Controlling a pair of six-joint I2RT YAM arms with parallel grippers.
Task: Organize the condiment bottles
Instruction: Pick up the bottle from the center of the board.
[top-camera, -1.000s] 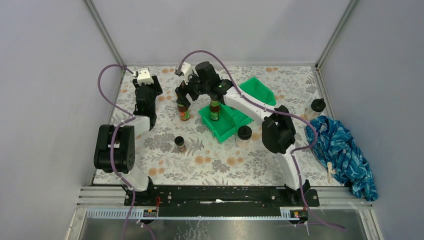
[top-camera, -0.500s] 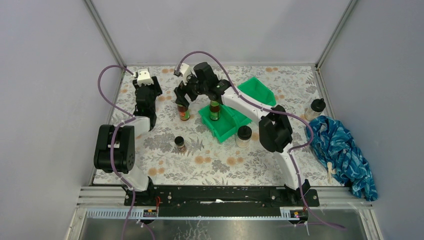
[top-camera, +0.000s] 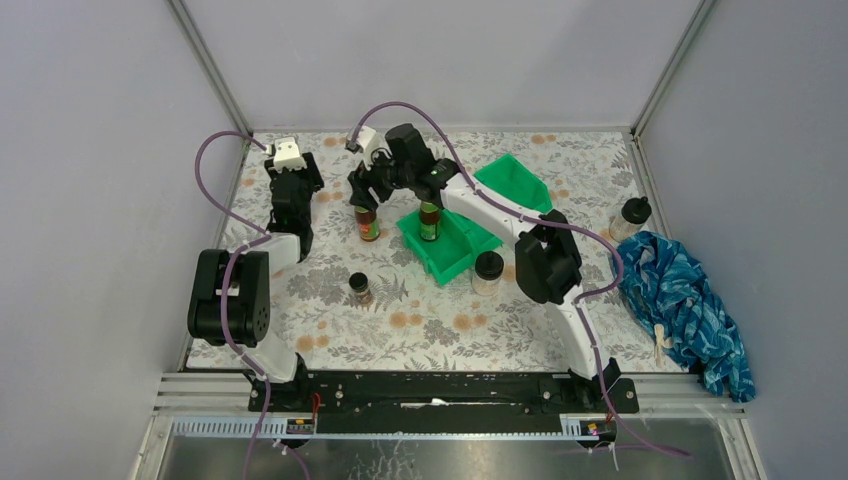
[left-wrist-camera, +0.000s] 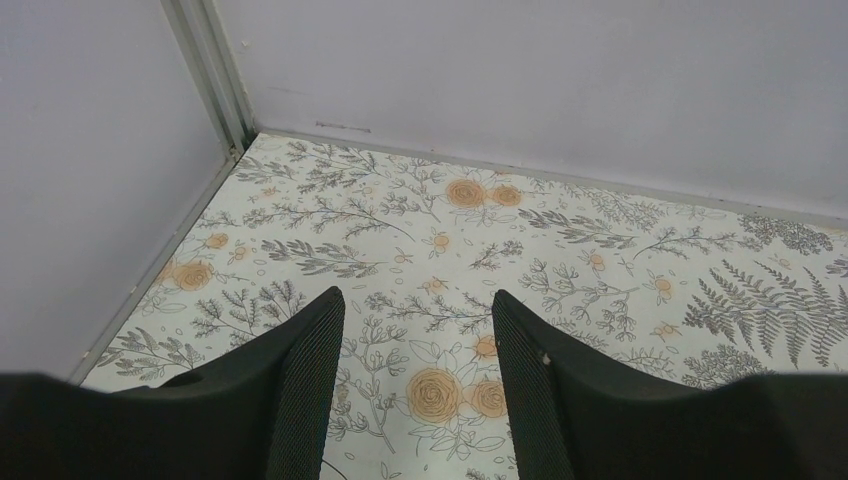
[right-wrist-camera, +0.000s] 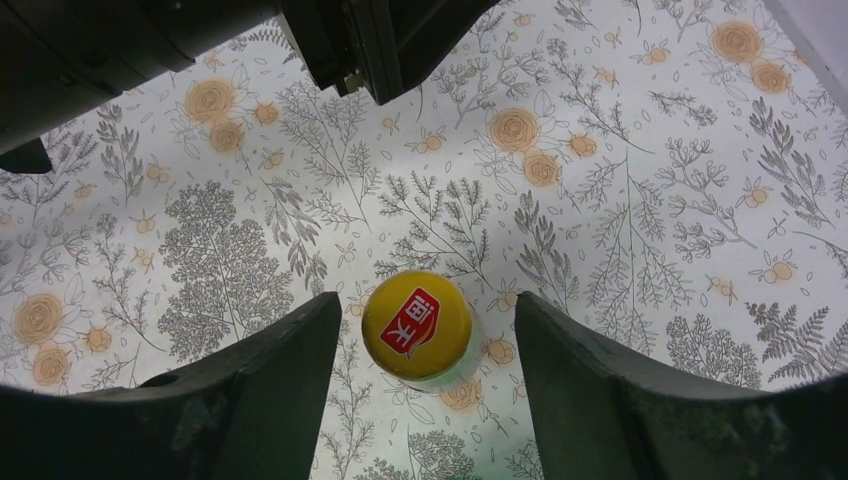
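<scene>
A brown bottle with a yellow cap (top-camera: 367, 222) stands upright on the flowered table, left of the green bin. My right gripper (top-camera: 366, 196) hangs over it. In the right wrist view the yellow cap (right-wrist-camera: 416, 326) sits between the two fingers of the right gripper (right-wrist-camera: 428, 302), which is open, with a gap showing on each side of the cap. A second yellow-capped bottle (top-camera: 429, 220) stands inside the green bin (top-camera: 452, 255). My left gripper (top-camera: 284, 175) is at the back left, and in its wrist view it (left-wrist-camera: 418, 300) is open over bare tablecloth.
A short dark jar (top-camera: 359, 287) stands on the table in front of the bottle. A clear black-lidded jar (top-camera: 488, 270) sits by the bin's front corner, another (top-camera: 634, 213) at the right edge beside a blue cloth (top-camera: 690, 300). A second green bin part (top-camera: 515, 180) lies behind.
The right gripper's fingers have drawn closer together around the yellow cap, and the arm has shifted slightly. The left arm has not moved.
</scene>
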